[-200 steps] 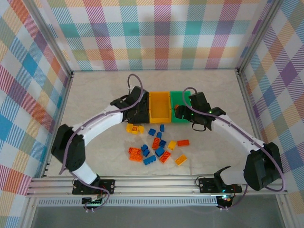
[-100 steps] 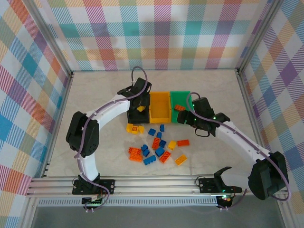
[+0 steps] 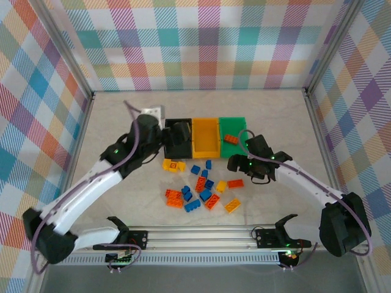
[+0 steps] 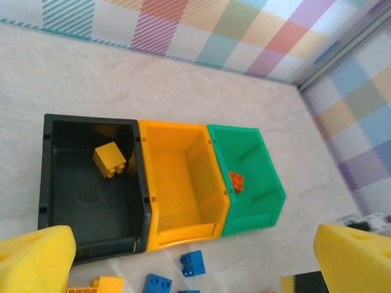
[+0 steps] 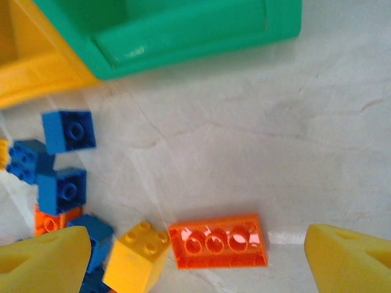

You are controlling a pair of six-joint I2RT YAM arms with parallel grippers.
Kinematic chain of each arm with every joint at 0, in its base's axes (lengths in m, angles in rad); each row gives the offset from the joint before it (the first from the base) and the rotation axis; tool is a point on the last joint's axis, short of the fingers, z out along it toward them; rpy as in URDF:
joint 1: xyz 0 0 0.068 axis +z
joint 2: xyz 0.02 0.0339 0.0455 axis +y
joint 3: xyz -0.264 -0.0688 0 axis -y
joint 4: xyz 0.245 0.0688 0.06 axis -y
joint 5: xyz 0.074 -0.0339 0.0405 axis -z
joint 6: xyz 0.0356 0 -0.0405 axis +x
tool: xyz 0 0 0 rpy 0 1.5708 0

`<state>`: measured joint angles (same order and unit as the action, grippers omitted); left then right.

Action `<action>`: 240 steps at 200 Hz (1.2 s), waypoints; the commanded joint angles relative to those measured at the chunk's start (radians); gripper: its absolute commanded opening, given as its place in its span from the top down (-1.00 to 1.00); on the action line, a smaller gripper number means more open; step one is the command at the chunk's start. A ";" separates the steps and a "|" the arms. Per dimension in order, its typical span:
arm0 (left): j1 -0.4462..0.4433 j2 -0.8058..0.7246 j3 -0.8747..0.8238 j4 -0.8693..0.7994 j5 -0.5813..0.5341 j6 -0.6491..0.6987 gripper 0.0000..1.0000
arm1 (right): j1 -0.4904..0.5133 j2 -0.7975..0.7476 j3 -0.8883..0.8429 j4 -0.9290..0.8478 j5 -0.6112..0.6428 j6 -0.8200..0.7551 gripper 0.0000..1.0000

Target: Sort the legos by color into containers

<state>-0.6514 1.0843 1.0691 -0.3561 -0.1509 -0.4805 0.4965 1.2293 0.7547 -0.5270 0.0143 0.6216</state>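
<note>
Yellow-padded and spread wide, the left gripper (image 3: 177,135) hangs empty over the black bin (image 4: 79,201). Half a second ago we saw a yellow brick (image 4: 110,160) between its fingers above that bin; now the brick lies on the bin's floor, near the far wall. The left arm has also swung. Its elbow has dropped toward the near-left corner, and the wrist now reaches the bin from the left side instead of from behind it.

The right gripper (image 3: 241,166) has drawn back from the green bin (image 3: 235,125) to the near side and now sits over the edge of the loose legos (image 3: 198,189) on the table (image 3: 275,116). Its claw also gapes wide and carries nothing. In the right wrist view a long orange-red brick (image 5: 218,241) lies flat on the table between the two pads, clear of both. A second yellow lego (image 5: 137,256) sits just beside its left end, and blue legos (image 5: 68,129) lie farther left.

A small orange-red brick (image 3: 231,138) rests in the green bin, where it was in the earlier frames. The yellow-orange bin (image 3: 206,137) stands joined between the black and green ones.
</note>
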 commanded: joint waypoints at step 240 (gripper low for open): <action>0.001 -0.292 -0.386 -0.058 0.032 -0.139 -1.00 | 0.118 0.341 0.166 -0.255 0.027 0.874 -0.67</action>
<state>-0.6514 0.8120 0.6964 -0.4351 -0.1383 -0.6323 0.6067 1.5288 0.8837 -0.7006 0.0261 1.4330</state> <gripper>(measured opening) 0.999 0.836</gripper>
